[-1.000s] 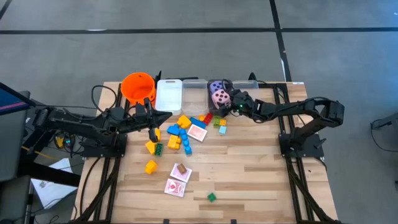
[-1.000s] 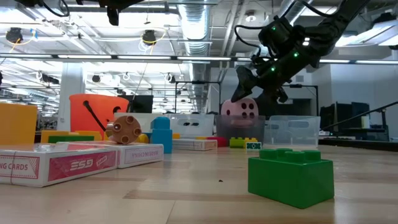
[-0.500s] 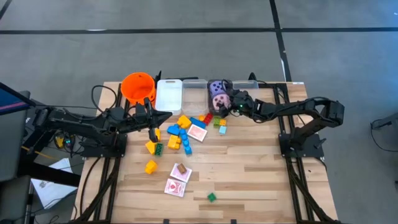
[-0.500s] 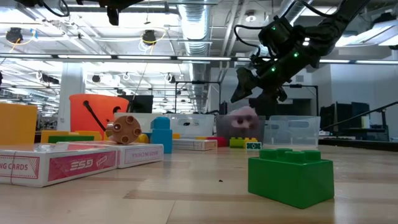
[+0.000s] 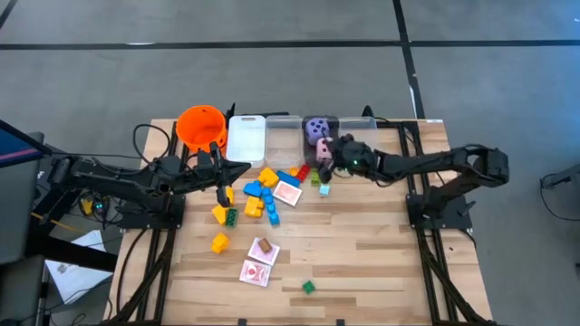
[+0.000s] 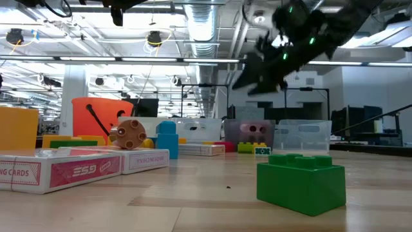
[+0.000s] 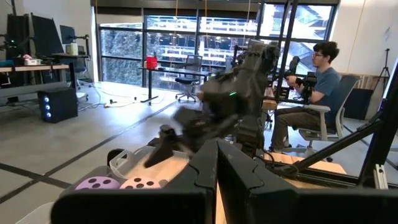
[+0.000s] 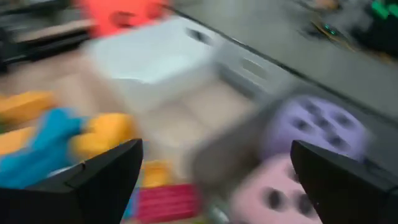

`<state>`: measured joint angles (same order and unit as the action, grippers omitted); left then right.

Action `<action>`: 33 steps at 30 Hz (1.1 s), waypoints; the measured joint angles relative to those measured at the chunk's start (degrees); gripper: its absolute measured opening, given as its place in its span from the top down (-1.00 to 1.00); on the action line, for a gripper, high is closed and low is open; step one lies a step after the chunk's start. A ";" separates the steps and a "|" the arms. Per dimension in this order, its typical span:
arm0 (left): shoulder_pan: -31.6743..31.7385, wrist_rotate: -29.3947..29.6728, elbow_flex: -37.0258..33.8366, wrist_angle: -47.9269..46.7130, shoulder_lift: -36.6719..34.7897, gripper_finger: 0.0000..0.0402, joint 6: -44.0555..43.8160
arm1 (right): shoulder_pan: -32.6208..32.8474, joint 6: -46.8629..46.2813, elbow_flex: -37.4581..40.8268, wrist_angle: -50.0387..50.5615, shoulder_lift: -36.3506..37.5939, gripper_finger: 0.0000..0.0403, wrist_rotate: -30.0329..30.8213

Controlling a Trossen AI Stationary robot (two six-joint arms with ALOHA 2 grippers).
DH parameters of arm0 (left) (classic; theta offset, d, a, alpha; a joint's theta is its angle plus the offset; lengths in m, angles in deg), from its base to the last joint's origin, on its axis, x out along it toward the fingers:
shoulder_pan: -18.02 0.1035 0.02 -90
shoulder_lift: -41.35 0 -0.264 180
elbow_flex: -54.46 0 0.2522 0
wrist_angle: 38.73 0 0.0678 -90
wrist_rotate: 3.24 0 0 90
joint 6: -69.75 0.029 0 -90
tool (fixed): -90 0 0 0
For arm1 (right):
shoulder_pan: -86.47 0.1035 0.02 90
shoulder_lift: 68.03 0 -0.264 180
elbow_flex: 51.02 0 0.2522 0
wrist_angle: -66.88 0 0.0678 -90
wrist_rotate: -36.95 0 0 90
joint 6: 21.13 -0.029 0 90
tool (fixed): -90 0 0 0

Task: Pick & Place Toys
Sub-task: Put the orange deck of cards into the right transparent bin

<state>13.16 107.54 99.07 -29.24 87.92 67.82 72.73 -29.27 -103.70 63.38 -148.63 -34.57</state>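
Right gripper (image 5: 332, 150) wide open, empty, just beside binned pink die (image 5: 322, 138); risk: snagging bin wall (image 6: 302, 132), spilling dice.

Two dice (image 5: 316, 132) in a bin (image 5: 308, 122) at the table's (image 5: 381, 254) back edge — blocks (image 5: 258, 195) in front.

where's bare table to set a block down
Free: bare wood at the wooden table's right side, right of the small green plastic block. Crowded: the yellow and blue plastic blocks below the clear rectangular plastic bins.
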 joint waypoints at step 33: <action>0.90 -12.11 0.09 13.44 16.20 1.00 -4.39 | 30.79 -19.14 -2.21 2.28 -16.36 -0.97 24.92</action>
<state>14.06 95.43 99.16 -15.80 104.11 63.43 103.52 -48.42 -105.91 65.67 -164.99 -9.65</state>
